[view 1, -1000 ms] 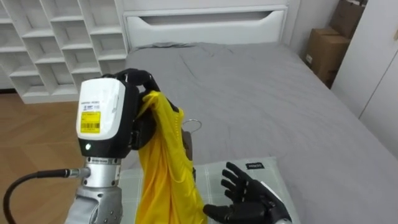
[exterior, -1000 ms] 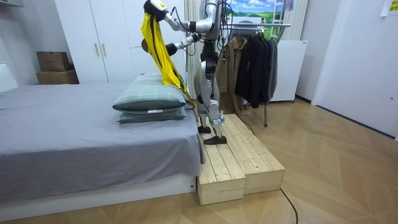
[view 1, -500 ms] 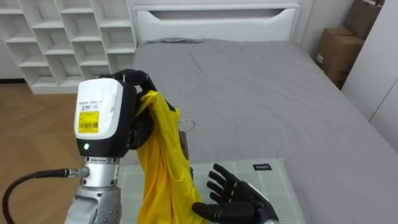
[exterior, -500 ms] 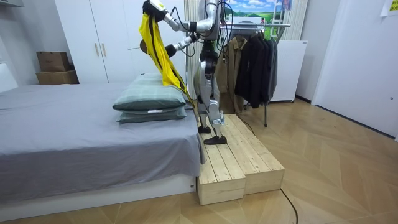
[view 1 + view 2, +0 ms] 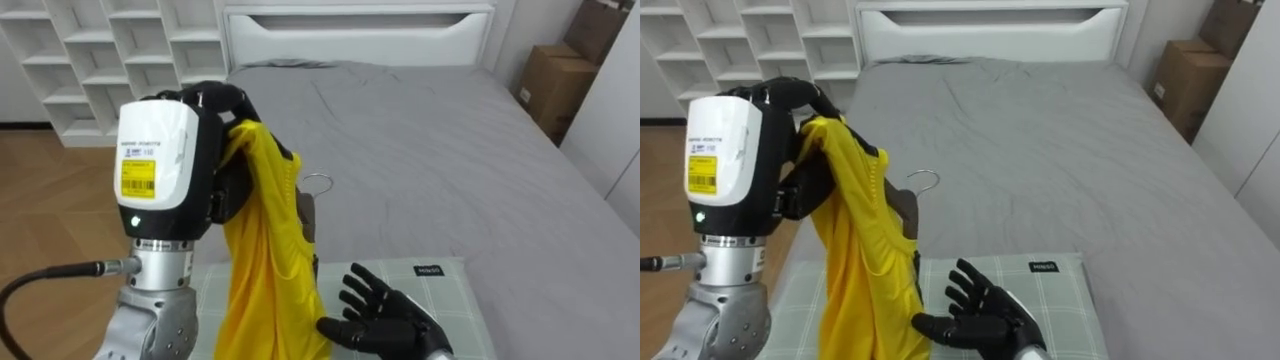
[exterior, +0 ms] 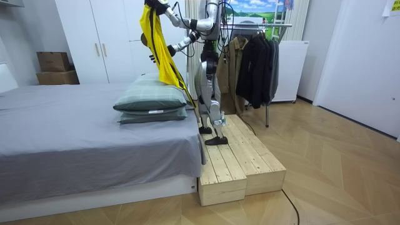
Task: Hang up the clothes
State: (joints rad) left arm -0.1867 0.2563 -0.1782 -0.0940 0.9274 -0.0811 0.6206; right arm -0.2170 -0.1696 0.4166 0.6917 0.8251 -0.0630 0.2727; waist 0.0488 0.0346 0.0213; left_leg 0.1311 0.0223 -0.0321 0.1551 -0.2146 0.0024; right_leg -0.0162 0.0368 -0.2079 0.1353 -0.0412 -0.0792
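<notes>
My left hand (image 5: 215,100) grips the yellow top (image 5: 265,260) high over the pillow (image 5: 450,300); my right hand (image 5: 385,318) is spread open below. The hanger (image 5: 312,195) looks loose inside, and a tilt could drop it.

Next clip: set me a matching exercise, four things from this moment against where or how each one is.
1. left hand
2. right hand
3. yellow garment
4. pillow

a. lies on the grey bed
b. fingers spread, holding nothing
c. raised, curled round cloth
d. hangs down from a hand

Pairs: 1-c, 2-b, 3-d, 4-a.
</notes>
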